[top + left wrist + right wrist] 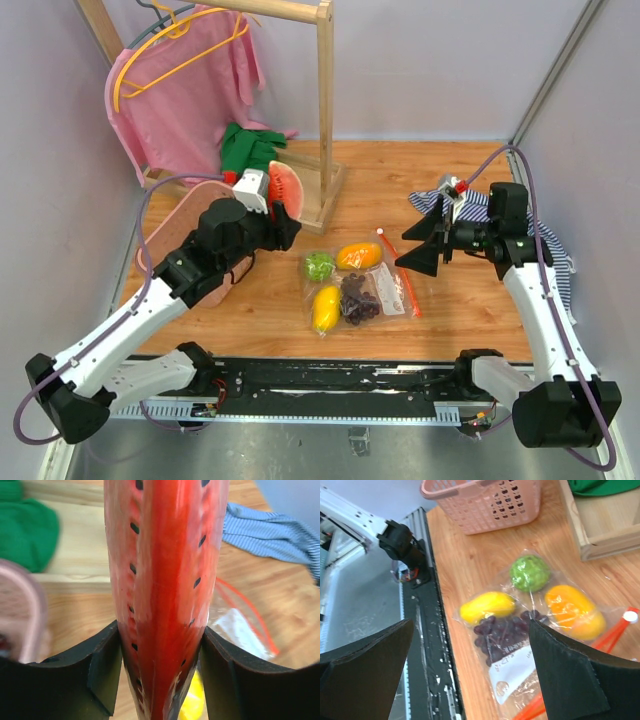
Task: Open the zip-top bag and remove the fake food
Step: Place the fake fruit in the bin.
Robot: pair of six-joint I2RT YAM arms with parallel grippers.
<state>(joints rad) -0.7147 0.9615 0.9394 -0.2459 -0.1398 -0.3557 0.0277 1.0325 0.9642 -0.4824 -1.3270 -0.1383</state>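
Observation:
The clear zip-top bag (372, 285) lies flat mid-table with its red-orange zip strip (402, 270) on the right. Inside it are a green leafy ball (319, 265), an orange fruit (358, 256), a yellow fruit (325, 307) and purple grapes (357, 298). The bag also shows in the right wrist view (520, 670). My left gripper (283, 212) is shut on the red watermelon slice (165, 580), held above the table left of the bag, near the pink basket (172, 232). My right gripper (420, 245) is open and empty, above the bag's right side.
A wooden clothes rack (325, 120) with a pink garment (185, 85) stands at the back left, a green cloth (245, 148) on its base. A striped cloth (545, 235) lies at the right. Walls close in on both sides.

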